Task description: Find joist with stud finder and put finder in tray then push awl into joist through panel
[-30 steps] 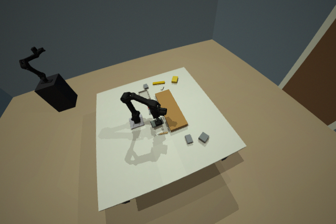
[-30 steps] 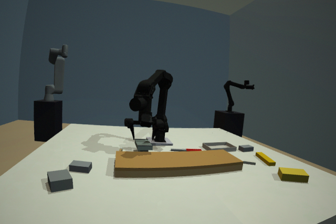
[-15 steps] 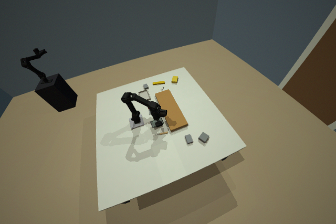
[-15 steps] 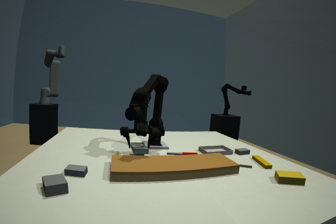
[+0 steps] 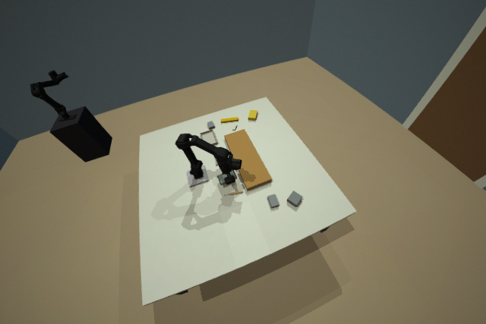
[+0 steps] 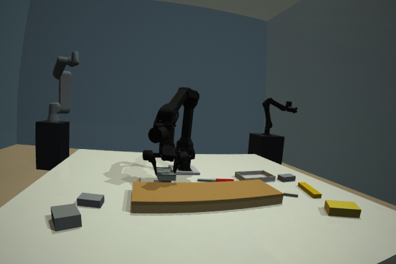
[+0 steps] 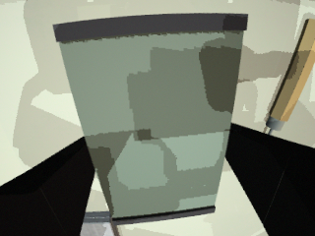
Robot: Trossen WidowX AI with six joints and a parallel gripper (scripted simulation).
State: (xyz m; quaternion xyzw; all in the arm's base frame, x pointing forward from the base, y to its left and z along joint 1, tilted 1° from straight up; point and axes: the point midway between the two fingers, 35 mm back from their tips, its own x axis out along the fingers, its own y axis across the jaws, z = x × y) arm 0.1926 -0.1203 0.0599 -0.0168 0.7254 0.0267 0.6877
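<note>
The stud finder (image 5: 222, 179) (image 6: 166, 178) (image 7: 182, 98), a grey-green box with dark end strips, is at the table beside the panel's long side, near the arm's base. My gripper (image 5: 228, 177) (image 6: 166, 174) (image 7: 157, 134) points down and is shut on it, one finger on each side. Whether it touches the table is unclear. The orange-brown floor panel (image 5: 250, 157) (image 6: 204, 190) lies flat. The awl (image 5: 236, 192) (image 7: 294, 74) lies beside the stud finder, its wooden handle showing; the panel mostly hides it in the exterior view. The shallow tray (image 6: 259, 178) stands on the arm's side of the panel, near its other end.
Two grey blocks (image 5: 272, 200) (image 6: 66, 217) lie near the panel's awl end. Near the tray are a small grey block (image 5: 211, 125) (image 6: 286, 177), a yellow bar (image 5: 229, 119) (image 6: 309, 190) and a yellow block (image 5: 252, 114) (image 6: 342, 208). A red-and-grey tool (image 6: 223, 180) lies behind the panel.
</note>
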